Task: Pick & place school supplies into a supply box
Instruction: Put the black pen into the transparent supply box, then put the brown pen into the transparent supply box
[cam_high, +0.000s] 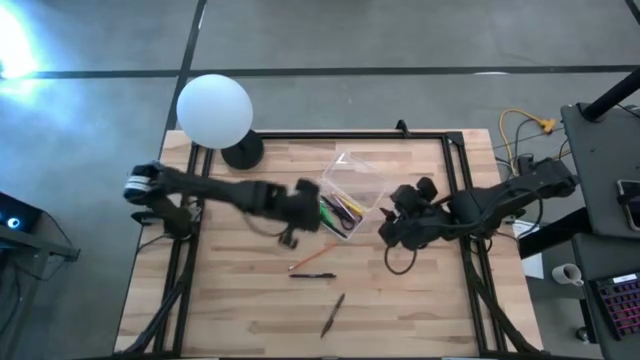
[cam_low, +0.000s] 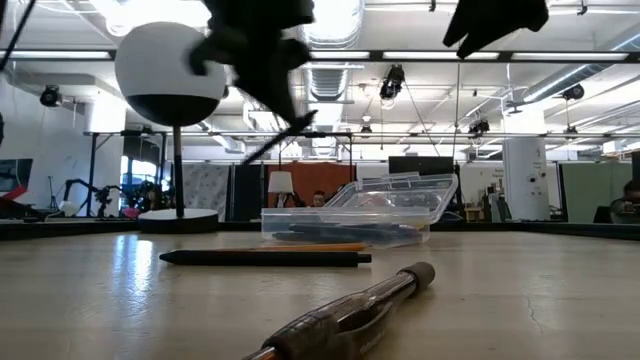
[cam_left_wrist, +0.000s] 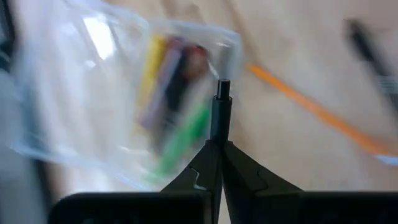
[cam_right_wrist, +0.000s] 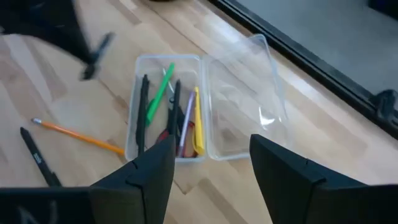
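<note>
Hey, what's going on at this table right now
The left gripper is shut on a dark pen, carrying it above the table beside the clear supply box. The box lies open and already holds green, yellow and dark pens. An orange pencil and two more dark pens lie on the wooden table. The right gripper waits open on the box's other side.

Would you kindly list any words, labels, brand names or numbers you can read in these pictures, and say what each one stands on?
None can be read.
Supply box: clear plastic, no label shows.
Pens and pencils in it: no print legible.
Dark pen on the table: no marking shows.
Lamp globe: plain white.
</note>
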